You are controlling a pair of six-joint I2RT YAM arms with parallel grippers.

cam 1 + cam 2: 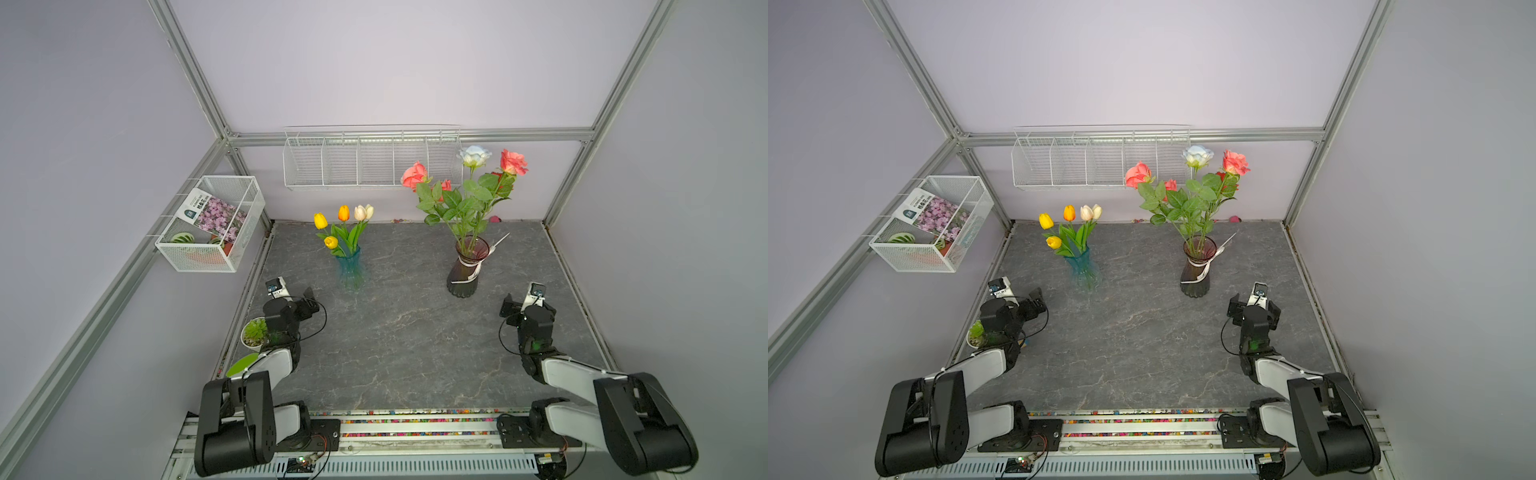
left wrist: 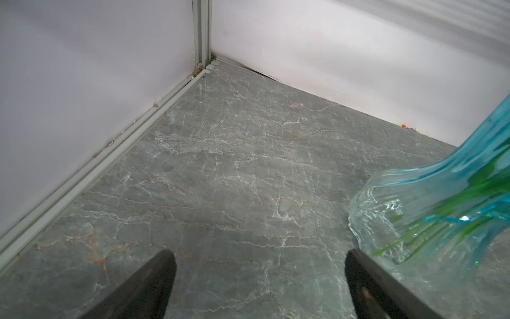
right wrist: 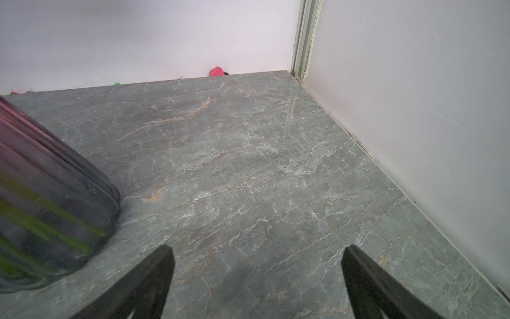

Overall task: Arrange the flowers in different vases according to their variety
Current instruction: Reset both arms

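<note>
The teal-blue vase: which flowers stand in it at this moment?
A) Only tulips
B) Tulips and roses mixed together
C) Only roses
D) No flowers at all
A: in a top view the teal-blue vase holds only the slim yellow, orange and cream tulips, while the roses all stand in the dark maroon vase.

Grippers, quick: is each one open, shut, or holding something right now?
Left gripper: open, holding nothing.
Right gripper: open, holding nothing.
</note>
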